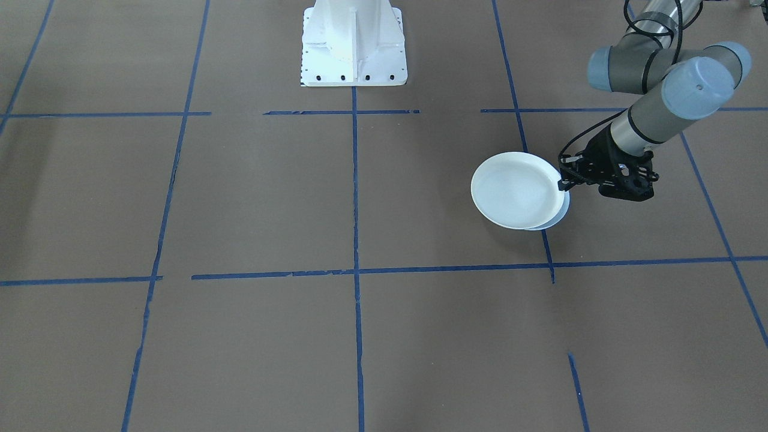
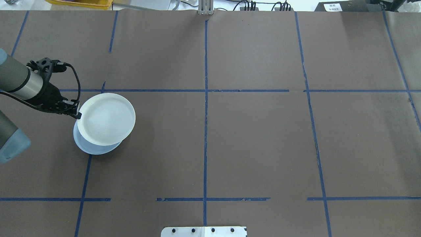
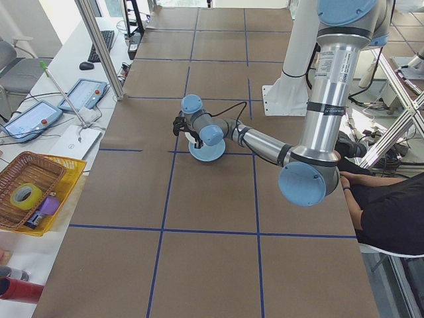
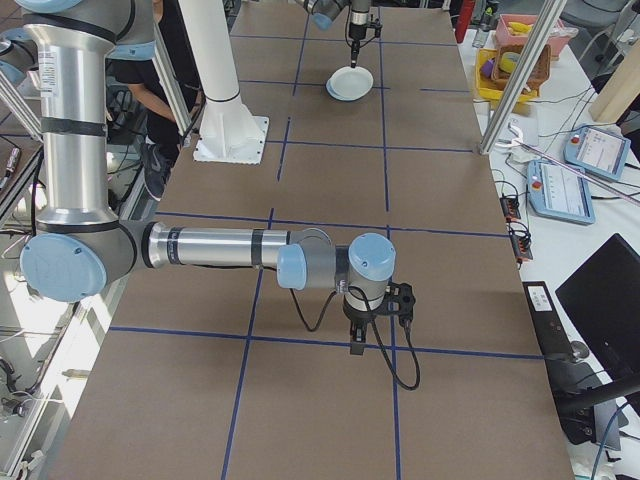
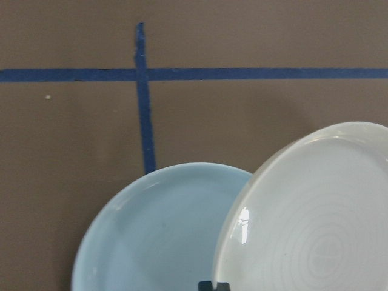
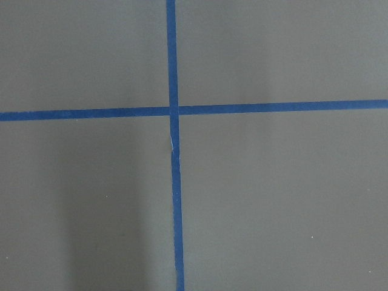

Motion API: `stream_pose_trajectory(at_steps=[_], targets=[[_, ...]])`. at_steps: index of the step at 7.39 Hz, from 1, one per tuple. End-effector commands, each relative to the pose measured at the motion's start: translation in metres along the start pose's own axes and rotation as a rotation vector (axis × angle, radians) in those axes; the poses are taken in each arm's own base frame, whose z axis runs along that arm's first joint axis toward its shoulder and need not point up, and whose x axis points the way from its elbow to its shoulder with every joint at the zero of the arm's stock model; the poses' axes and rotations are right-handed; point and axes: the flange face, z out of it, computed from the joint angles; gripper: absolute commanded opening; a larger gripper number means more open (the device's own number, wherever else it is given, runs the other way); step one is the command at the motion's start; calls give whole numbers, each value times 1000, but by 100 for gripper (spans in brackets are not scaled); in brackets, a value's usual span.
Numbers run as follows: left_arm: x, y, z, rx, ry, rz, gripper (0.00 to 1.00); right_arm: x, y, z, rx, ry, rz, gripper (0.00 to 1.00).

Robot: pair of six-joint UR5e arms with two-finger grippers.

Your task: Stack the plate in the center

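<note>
Left gripper (image 2: 76, 112) clamps the rim of a white plate (image 2: 107, 118), held tilted above the pale blue plate (image 2: 86, 147) and partly covering it. Blue plate lies flat on the bench (image 2: 250, 141) near its left end (on a tape line). Right gripper (image 4: 357, 345): over bare bench, cannot tell its state.

Ringed cream plate (image 5: 315, 212) overlapping pale blue plate (image 5: 160, 233) (partly hidden), blue tape cross (image 5: 141, 74) beyond

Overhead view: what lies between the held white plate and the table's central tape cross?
Nothing: between the white plate, gripped by the left gripper, and the cross lies bare brown table.
</note>
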Motion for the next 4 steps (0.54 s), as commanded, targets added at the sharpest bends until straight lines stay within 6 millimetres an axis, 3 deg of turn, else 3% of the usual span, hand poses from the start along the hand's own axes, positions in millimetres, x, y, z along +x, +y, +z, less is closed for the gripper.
stream_pose_trajectory(at_steps=[1, 2, 4], targets=[[-26, 13, -3, 8, -3, 18, 0, 0, 0, 0, 0, -1, 1, 100], [-38, 24, -2, 13, 11, 30, 0, 0, 0, 0, 0, -1, 0, 100], [-41, 30, -2, 1, 28, 34, 0, 0, 0, 0, 0, 0, 0, 100]])
